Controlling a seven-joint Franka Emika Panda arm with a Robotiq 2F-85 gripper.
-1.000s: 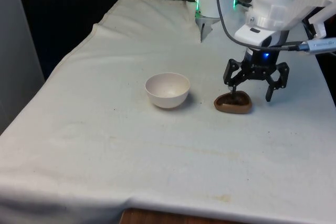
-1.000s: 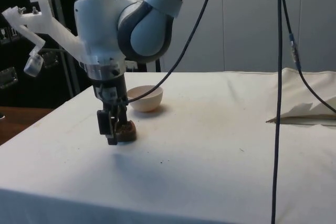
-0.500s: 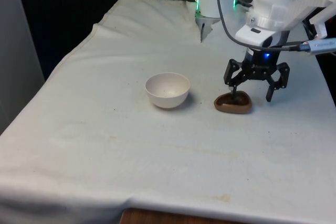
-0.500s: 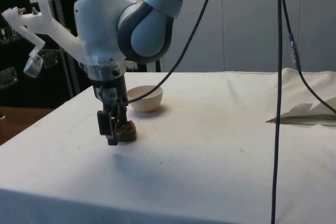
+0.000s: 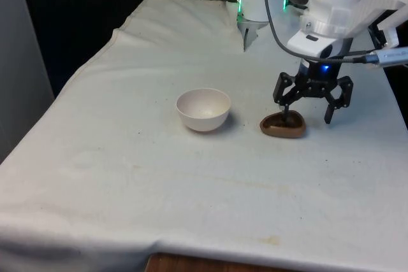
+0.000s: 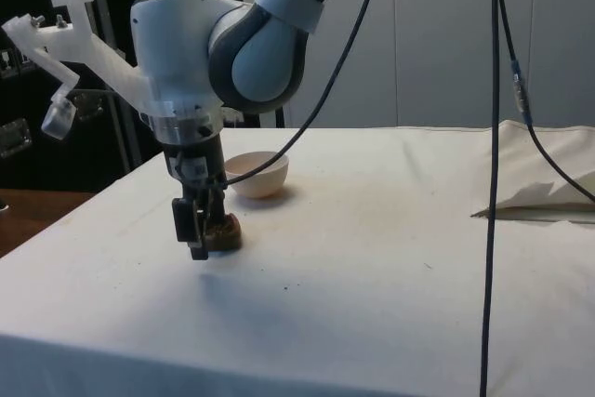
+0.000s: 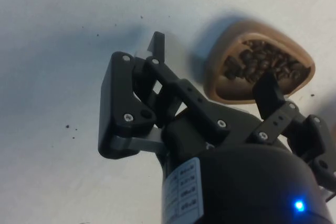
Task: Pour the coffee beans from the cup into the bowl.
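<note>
A low brown cup (image 5: pixel 283 126) with a rounded three-cornered rim sits on the white cloth, filled with coffee beans (image 7: pixel 262 62). An empty cream bowl (image 5: pixel 203 109) stands to the front view's left of it, a short gap away. My gripper (image 5: pixel 306 116) is open and hangs low over the cup's rim. One finger (image 7: pixel 266 86) reaches inside the cup above the beans, while the other finger (image 7: pixel 156 45) is outside it over bare cloth. In the side view the gripper (image 6: pixel 198 244) stands at the cup (image 6: pixel 225 231), with the bowl (image 6: pixel 259 175) behind.
A black cable (image 6: pixel 490 174) hangs down at the side view's right, in front of a folded piece of white cloth (image 6: pixel 541 194). The table's front edge (image 5: pixel 210 256) runs below a wide stretch of cloth.
</note>
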